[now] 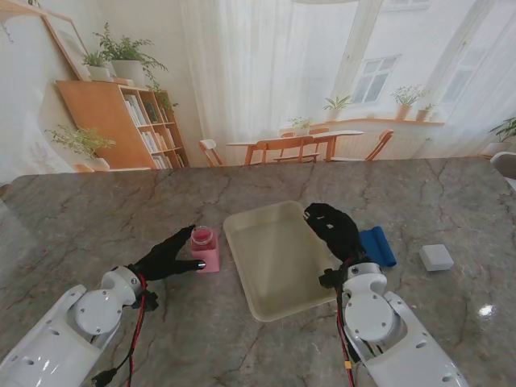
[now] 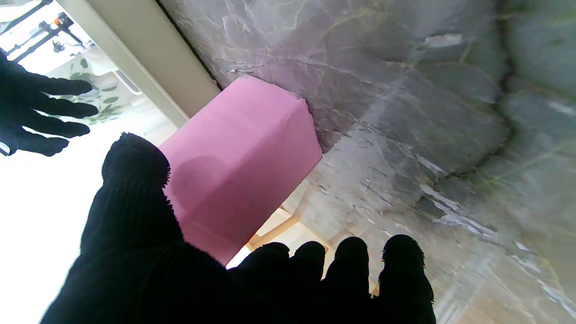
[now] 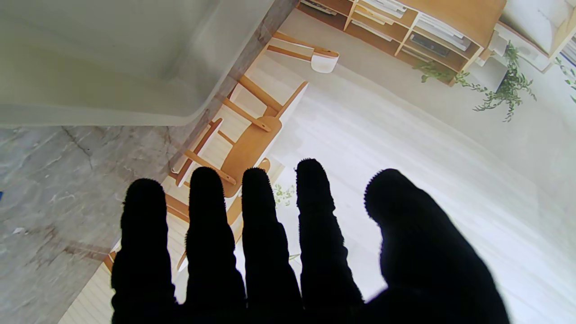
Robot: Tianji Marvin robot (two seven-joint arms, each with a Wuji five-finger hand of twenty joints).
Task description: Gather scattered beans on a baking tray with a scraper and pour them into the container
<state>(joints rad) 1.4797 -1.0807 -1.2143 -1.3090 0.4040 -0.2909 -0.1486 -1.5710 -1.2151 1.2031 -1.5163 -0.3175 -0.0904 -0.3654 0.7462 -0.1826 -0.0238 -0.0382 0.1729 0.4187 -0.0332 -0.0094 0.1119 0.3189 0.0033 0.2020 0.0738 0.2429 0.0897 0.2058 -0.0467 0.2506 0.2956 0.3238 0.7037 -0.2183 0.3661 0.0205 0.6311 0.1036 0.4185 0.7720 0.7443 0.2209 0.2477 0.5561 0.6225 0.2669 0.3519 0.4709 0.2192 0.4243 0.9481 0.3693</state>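
Observation:
A cream baking tray (image 1: pixel 278 278) lies in the middle of the marble table; I cannot make out any beans on it. A pink container (image 1: pixel 205 248) stands upright just left of the tray. My left hand (image 1: pixel 165 258) is open beside it, thumb and fingers spread to either side of the container (image 2: pixel 238 166) without clearly gripping it. A blue scraper (image 1: pixel 377 246) lies right of the tray. My right hand (image 1: pixel 334 230) hovers open over the tray's right rim, next to the scraper, its fingers (image 3: pixel 207 234) straight and holding nothing. The tray's corner (image 3: pixel 112 58) shows beyond them.
A small white block (image 1: pixel 436 257) lies on the table to the right of the scraper. The table's far edge runs in front of a room with chairs and a bookshelf. My right hand (image 2: pixel 36 108) also shows in the left wrist view.

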